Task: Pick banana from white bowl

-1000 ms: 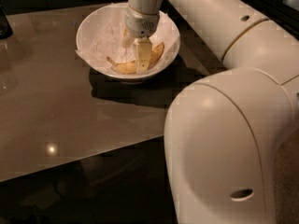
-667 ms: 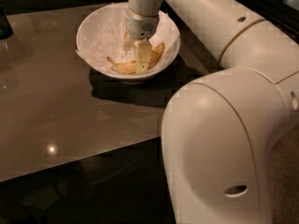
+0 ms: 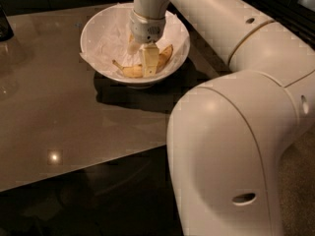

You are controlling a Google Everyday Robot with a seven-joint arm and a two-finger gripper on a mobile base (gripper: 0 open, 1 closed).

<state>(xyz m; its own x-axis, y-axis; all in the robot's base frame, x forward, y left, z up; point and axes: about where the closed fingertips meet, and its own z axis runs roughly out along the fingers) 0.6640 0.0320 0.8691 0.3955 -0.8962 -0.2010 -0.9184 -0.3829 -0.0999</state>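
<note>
The white bowl [image 3: 101, 26] stands on the table at the back, lined with crumpled white paper. The speckled yellow banana [image 3: 132, 71] lies along the bowl's near inner side, its stem pointing left and its other end [image 3: 167, 53] rising to the right. My cream-white gripper [image 3: 142, 58] reaches straight down into the bowl and sits over the middle of the banana, hiding that part of it. The banana rests in the bowl.
The bowl sits on a glossy brown table [image 3: 59, 117] whose front edge runs across the lower left. A dark object [image 3: 5, 26] stands at the table's far left edge. My large arm [image 3: 231, 146] fills the right side.
The gripper stays in the bowl over the banana. The near part of my arm has shifted slightly to the left. The banana and bowl have not moved.
</note>
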